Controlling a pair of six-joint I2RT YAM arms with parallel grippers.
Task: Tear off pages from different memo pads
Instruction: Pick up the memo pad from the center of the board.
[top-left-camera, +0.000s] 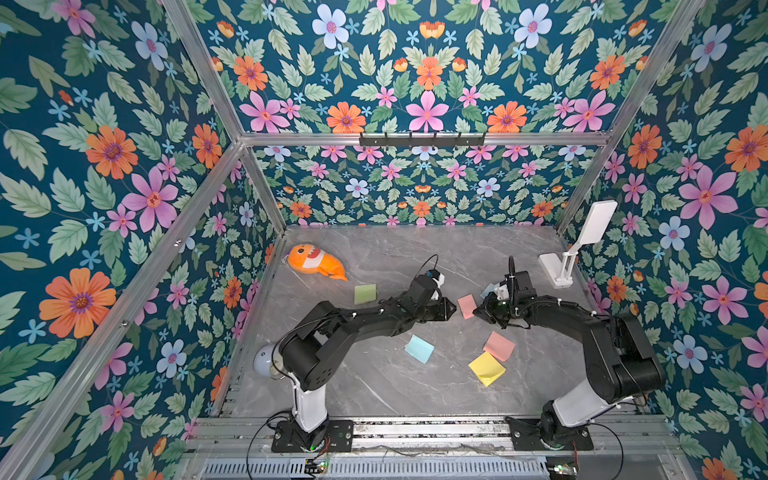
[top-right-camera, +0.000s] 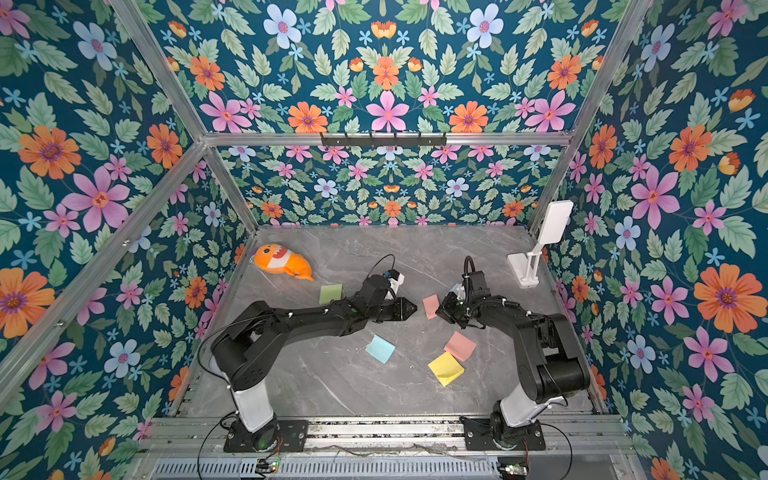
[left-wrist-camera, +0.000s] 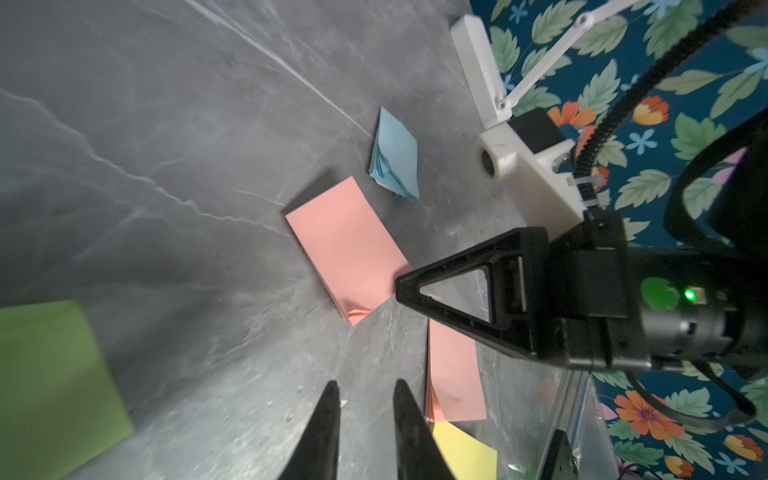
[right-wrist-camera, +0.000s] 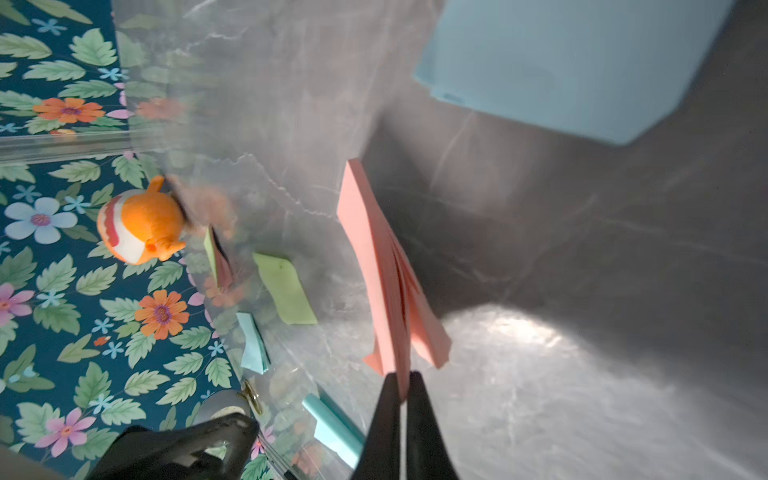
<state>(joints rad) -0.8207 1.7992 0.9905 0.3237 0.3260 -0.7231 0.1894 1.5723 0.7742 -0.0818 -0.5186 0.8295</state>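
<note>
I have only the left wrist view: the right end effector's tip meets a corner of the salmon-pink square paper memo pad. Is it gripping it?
Observer: Yes. In the right wrist view the right end effector has its jaws shut on paper at a corner of that salmon-pink square paper memo pad, whose sheets fan apart there.
Operator: Any pads outside my frame?
Observer: One: a pale blue square paper memo pad, in both top views, alone on the grey marbled tabletop.
Operator: Anything else I'm missing?
Observer: An orange plush fish by the far left corner, touching no pad.

Left pincer (left-wrist-camera: 366, 384) parted; right pincer (right-wrist-camera: 403, 376) (facing it) clamped.
</note>
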